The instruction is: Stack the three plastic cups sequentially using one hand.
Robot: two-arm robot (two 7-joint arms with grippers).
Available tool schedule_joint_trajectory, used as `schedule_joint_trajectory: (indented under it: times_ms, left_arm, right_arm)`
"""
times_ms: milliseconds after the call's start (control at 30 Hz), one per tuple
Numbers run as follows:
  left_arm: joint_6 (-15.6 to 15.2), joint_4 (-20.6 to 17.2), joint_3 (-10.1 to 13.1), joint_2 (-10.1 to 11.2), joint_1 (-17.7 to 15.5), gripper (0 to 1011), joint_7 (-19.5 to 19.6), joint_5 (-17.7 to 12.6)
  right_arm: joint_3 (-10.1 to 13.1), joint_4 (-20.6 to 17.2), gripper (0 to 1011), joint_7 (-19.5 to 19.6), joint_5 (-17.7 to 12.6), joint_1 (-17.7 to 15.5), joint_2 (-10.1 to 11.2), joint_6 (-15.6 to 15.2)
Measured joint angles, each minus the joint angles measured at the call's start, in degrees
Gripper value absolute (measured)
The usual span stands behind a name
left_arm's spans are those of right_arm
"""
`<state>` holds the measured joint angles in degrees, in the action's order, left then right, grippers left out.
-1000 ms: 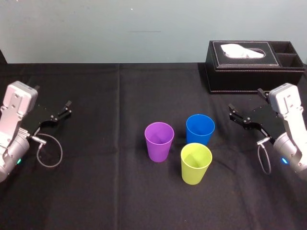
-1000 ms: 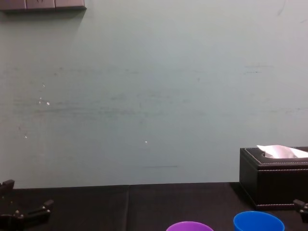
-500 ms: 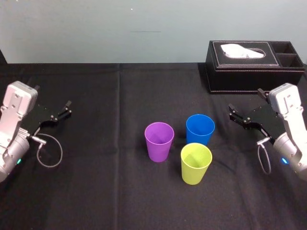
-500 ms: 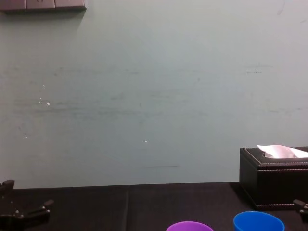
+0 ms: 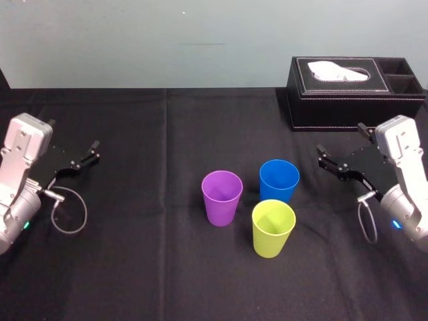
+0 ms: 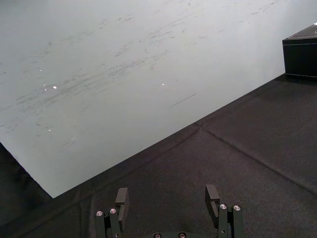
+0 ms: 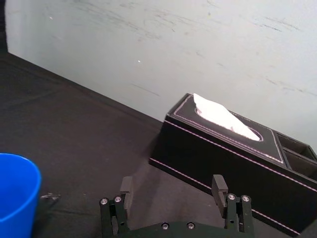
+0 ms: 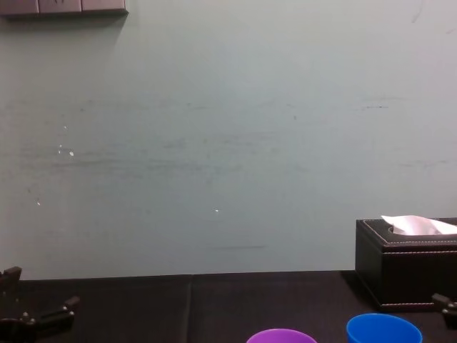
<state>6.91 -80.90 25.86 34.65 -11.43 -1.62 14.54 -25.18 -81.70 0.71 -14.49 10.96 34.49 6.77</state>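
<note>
Cups purple (image 5: 222, 197), blue (image 5: 279, 180), yellow-green (image 5: 273, 227) unstacked, left pincer (image 5: 72, 135) released, right pincer (image 5: 340, 138) released.

Three smooth tapered plastic cups stand upright and unstacked, close together on the black tablecloth (image 5: 134, 254): purple cup (image 5: 222, 197) leftmost, blue cup (image 5: 279, 180) right of it, yellow-green cup (image 5: 273, 228) just before the blue.

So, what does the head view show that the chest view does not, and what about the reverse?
Head view, not chest view: the yellow-green cup, nearest the robot, and the cups' whole bodies. Chest view, not head view: the upper wall with a grey panel at its top left. Both: the purple cup, the blue cup, the black tissue box at the right, and the left pincer and right pincer, each open and apart from the cups.
</note>
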Motion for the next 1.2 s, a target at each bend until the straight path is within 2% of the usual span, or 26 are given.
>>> schedule_joint_trajectory:
  times_ms: [133,300,433,567,600,667,700,867,900,1000,1200]
  left_arm:
    - [0.0,0.0,0.0,0.0,0.0,1011,0.0,0.0]
    - [0.0,0.0,0.0,0.0,0.0,1011,0.0,0.0]
    - [0.0,0.0,0.0,0.0,0.0,1011,0.0,0.0]
    - [0.0,0.0,0.0,0.0,0.0,1012,0.0,0.0]
    - [0.0,0.0,0.0,0.0,0.0,1011,0.0,0.0]
    - [0.0,0.0,0.0,0.0,0.0,1011,0.0,0.0]
    - [0.0,0.0,0.0,0.0,0.0,1011,0.0,0.0]
    - [0.0,0.0,0.0,0.0,0.0,1011,0.0,0.0]
    - [0.0,0.0,0.0,0.0,0.0,1011,0.0,0.0]
    - [0.0,0.0,0.0,0.0,0.0,1011,0.0,0.0]
    - [0.0,0.0,0.0,0.0,0.0,1011,0.0,0.0]
  right_arm:
    - [0.8,-1.9,1003,-1.0,-0.1,-1.1,0.6,-0.2]
    - [2.7,-5.9,1003,-2.5,-1.7,-3.7,2.2,-1.7]
    - [4.5,-9.3,1003,-3.7,-3.2,-5.9,4.0,-2.9]
    - [7.2,-13.6,1003,-6.2,-5.9,-8.9,6.7,-4.3]
    - [7.2,-13.6,1003,-6.2,-5.9,-8.9,6.7,-4.3]
    - [9.1,-16.1,1003,-8.3,-8.1,-10.9,8.6,-4.7]
    - [9.1,-16.1,1003,-8.3,-8.1,-10.9,8.6,-4.7]
    - [12.2,-19.4,1003,-14.3,-12.5,-14.1,12.2,-5.9]
    - [12.2,-19.4,1003,-14.3,-12.5,-14.1,12.2,-5.9]
    - [13.4,-19.9,1003,-18.5,-15.4,-15.4,13.5,-6.5]
    - [14.5,-20.1,1003,-24.5,-19.1,-16.8,14.5,-6.8]
